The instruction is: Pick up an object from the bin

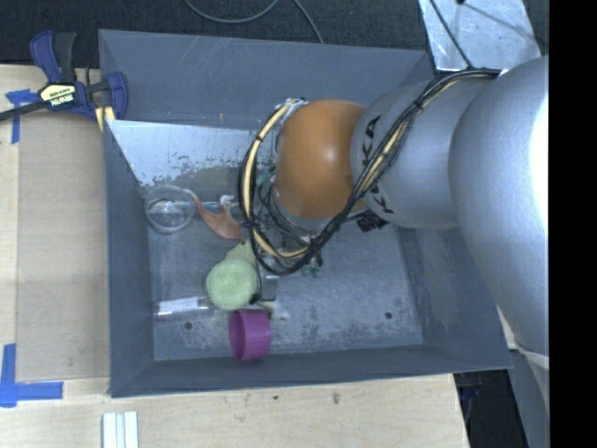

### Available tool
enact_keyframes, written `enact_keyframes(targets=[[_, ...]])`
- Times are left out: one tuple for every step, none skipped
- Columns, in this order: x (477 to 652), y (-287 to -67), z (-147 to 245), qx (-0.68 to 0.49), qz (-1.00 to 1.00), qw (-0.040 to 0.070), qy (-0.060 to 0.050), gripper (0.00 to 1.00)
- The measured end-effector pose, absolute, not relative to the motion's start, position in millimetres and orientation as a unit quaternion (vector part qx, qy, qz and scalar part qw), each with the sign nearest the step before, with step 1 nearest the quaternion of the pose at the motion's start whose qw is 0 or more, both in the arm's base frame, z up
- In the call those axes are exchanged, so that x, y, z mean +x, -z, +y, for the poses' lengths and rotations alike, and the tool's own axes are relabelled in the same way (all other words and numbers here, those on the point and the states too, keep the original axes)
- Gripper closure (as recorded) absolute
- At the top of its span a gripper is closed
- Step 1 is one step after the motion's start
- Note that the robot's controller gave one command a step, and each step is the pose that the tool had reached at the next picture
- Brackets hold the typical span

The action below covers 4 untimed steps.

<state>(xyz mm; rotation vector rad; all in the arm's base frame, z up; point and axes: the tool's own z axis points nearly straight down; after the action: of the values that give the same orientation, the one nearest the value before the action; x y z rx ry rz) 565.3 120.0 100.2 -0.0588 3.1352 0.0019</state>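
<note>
Arm (317, 171) over green ball (231, 286), purple cup (249, 334) beside

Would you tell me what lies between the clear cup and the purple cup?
A pale green ball lies between the clear cup and the purple cup, close to the purple one, as the camera view shows.

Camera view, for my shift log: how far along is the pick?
Done: the gripper is low in the bin, next to the light green ball. In hand: no grasp visible. Left: gripping and lifting; ball, purple cup and clear cup lie on the floor.
</note>
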Motion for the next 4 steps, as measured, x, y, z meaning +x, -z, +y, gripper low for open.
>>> enact_keyframes(targets=[[560.0, -79.3, 134.3, -0.085, 0.996, 0.010, 0.000, 0.00], [564.6, -73.5, 126.4, -0.006, 1.000, 0.003, -0.002, 1.00], [564.6, -73.5, 126.4, -0.006, 1.000, 0.003, -0.002, 1.00], [564.0, -76.4, 126.4, -0.006, 1.000, 0.002, -0.002, 1.00]])
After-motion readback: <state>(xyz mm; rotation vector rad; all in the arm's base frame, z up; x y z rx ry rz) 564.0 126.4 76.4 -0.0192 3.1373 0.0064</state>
